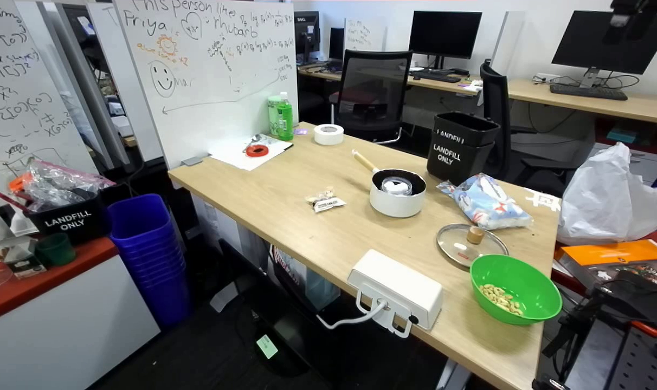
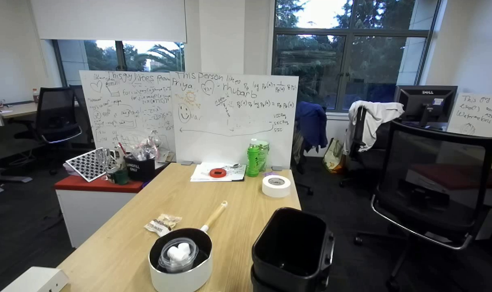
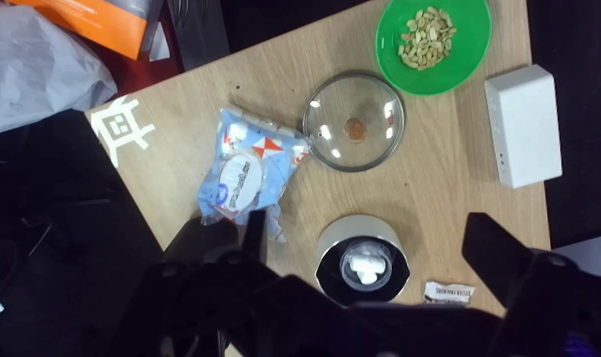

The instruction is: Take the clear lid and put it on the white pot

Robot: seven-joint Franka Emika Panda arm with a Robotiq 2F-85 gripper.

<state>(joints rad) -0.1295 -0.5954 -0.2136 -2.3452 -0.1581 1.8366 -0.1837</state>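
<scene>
The clear lid (image 1: 458, 247) is round glass with a thin rim and a wooden knob. It lies flat on the table beside the green bowl; it also shows in the wrist view (image 3: 354, 124). The white pot (image 1: 396, 204) has a dark inside and a light wooden handle. It stands upright and uncovered, with a small clear cup of white pieces inside. The pot also shows in an exterior view (image 2: 181, 280) and in the wrist view (image 3: 362, 227). My gripper (image 3: 366, 216) is open and empty, high above the table, its fingers framing the pot in the wrist view.
A green bowl (image 1: 540, 290) of nuts sits near the lid's edge. A blue marshmallow bag (image 3: 256, 163) lies by the lid. A white box (image 1: 396, 287) stands at the table edge. Black bins (image 1: 461, 149) stand on the table near the pot. A cracker packet (image 1: 327, 203) lies near the pot.
</scene>
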